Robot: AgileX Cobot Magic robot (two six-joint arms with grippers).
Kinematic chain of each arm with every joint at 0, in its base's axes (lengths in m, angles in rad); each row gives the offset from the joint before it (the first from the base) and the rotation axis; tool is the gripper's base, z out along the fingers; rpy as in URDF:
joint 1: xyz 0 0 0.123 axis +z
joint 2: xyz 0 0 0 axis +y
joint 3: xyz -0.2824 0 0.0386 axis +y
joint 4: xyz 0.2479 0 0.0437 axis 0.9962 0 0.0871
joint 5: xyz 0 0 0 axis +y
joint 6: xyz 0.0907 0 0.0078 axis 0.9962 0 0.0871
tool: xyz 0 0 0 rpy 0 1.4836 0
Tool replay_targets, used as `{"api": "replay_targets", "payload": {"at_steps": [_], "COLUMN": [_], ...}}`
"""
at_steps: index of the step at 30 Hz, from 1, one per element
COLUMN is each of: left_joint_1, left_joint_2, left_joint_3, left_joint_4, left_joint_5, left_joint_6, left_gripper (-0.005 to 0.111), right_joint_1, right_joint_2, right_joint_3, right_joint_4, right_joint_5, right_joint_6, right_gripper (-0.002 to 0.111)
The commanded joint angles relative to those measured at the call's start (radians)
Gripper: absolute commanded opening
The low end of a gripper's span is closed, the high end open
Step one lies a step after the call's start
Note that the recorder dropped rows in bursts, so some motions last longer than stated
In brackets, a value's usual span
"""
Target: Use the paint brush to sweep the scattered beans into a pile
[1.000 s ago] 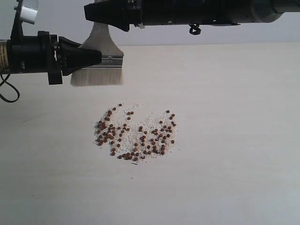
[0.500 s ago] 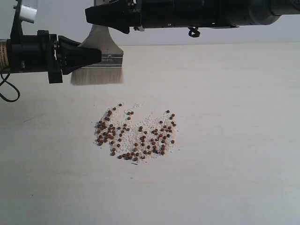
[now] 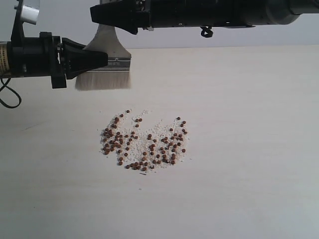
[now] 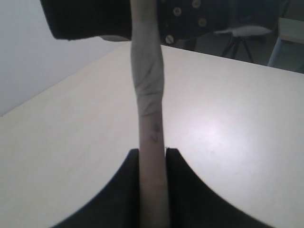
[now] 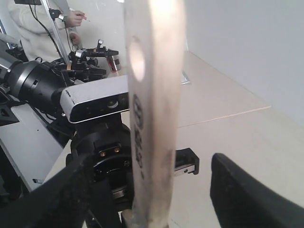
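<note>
The beans [image 3: 144, 142], reddish-brown and mixed with whitish crumbs, lie in a loose patch at the table's middle, wider than the bristles. The paint brush [image 3: 103, 79] hangs upright behind them, bristles down and well above the table. My left gripper [image 3: 102, 59] is shut on the brush near its silver ferrule. In the left wrist view both fingers press the brush [image 4: 148, 95], seen edge-on, with the gripper [image 4: 153, 154] closed on it. My right gripper [image 3: 98, 15] reaches in from the right. It stands open around the wooden handle [image 5: 152, 71], and a gap shows beside the right gripper [image 5: 151, 161].
The pale table [image 3: 239, 124] ends at a back edge just behind the brush. The left arm's camera housing [image 5: 95, 99] sits close to the handle. A person and stands [image 5: 61, 23] are in the background beyond the table.
The right arm shifted a trifle at first and has shifted slightly back up since. The brush, the left arm and the beans have not visibly moved.
</note>
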Motion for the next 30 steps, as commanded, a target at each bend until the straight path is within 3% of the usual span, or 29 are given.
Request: {"api": "replay_targets", "payload": {"at_steps": [1,30], "left_joint_1": [-0.007,-0.037], "left_joint_2": [-0.002,-0.002], "left_joint_3": [-0.008,-0.008], "left_joint_4": [-0.031,-0.049], "left_joint_5": [-0.016,-0.016], "left_joint_6": [-0.004,-0.004], "left_gripper": [0.0,0.0], "right_joint_1": [-0.001,-0.001], "right_joint_2": [-0.014,-0.012], "right_joint_3": [-0.007,-0.045], "right_joint_4": [0.006,-0.01], "right_joint_5": [0.005,0.005], "right_joint_6": [-0.019,0.096], "right_gripper": [0.064,0.057]}}
